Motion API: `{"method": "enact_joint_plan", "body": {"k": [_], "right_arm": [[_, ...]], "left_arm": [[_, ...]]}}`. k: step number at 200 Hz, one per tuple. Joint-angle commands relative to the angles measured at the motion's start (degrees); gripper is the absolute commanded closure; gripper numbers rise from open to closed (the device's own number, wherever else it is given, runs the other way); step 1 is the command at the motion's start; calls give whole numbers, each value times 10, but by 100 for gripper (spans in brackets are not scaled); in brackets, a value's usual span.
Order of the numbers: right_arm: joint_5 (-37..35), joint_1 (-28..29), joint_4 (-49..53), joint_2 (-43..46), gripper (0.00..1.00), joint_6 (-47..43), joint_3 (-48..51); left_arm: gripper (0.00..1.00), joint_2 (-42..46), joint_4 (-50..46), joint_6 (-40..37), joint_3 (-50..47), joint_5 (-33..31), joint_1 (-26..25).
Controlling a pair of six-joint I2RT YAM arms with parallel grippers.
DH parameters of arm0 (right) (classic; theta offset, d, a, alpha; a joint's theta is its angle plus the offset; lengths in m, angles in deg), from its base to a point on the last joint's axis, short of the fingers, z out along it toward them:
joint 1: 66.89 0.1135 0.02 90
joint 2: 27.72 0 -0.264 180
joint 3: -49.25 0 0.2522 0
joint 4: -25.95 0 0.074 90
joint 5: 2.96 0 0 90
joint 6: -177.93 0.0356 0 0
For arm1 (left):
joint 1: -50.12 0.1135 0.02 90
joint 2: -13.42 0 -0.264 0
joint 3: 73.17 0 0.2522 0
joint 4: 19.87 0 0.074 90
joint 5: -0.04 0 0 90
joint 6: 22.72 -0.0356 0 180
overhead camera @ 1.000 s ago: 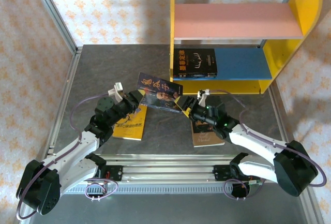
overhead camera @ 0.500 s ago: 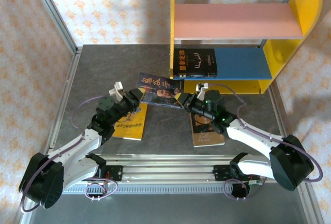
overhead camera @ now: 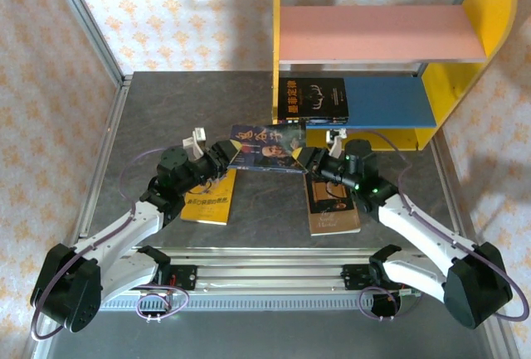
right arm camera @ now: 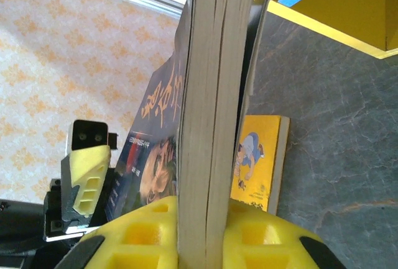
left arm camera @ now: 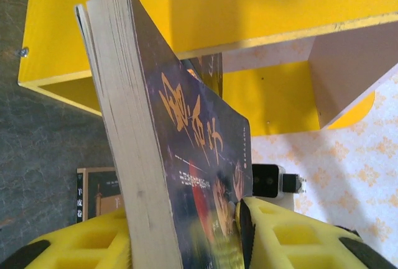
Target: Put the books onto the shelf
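A dark paperback (overhead camera: 265, 145) with gold characters and a face on its cover hangs above the table just in front of the shelf (overhead camera: 377, 23). My left gripper (overhead camera: 224, 157) is opening at its left end and my right gripper (overhead camera: 305, 158) is shut on its right end. In the left wrist view the dark paperback (left arm camera: 186, 157) stands between the left gripper's parted fingers. Its page edge (right arm camera: 211, 95) is pinched by the right gripper (right arm camera: 205, 241). A black book (overhead camera: 314, 100) lies on the blue lower board (overhead camera: 386, 100). A yellow book (overhead camera: 207, 199) and a brown book (overhead camera: 333, 207) lie flat on the table.
The pink upper board (overhead camera: 377, 34) is bare. The shelf's left yellow panel (overhead camera: 276, 52) stands right behind the held book. A metal rail (overhead camera: 265, 274) runs along the near edge, and patterned walls close in the table (overhead camera: 191, 110).
The dark paperback has moved a little right, toward the shelf's left panel, and it has levelled out. The books on the table and the shelf have not moved.
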Motion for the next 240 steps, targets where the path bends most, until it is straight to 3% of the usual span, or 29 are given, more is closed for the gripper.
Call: {"method": "enact_joint_plan", "body": {"k": [1,62,94,124,169,240], "right_arm": [[48,-7,37,27,100,-49,-31],[71,-25,157,65,100,-137,-105],[88,-50,251,82,100,-194,-181],[142,-106,313,80,100,-222,-265],[198,-156,393,44,100,-261,-421],[217,-221,436,-33,100,-287,-605]], "left_arm": [[59,1,5,-20,33,29,1],[58,5,-14,-37,45,48,1],[58,36,-122,-94,62,29,2],[58,62,-225,-153,78,-2,1],[58,82,-264,-176,86,-19,1],[58,98,-296,-192,87,-28,1]]}}
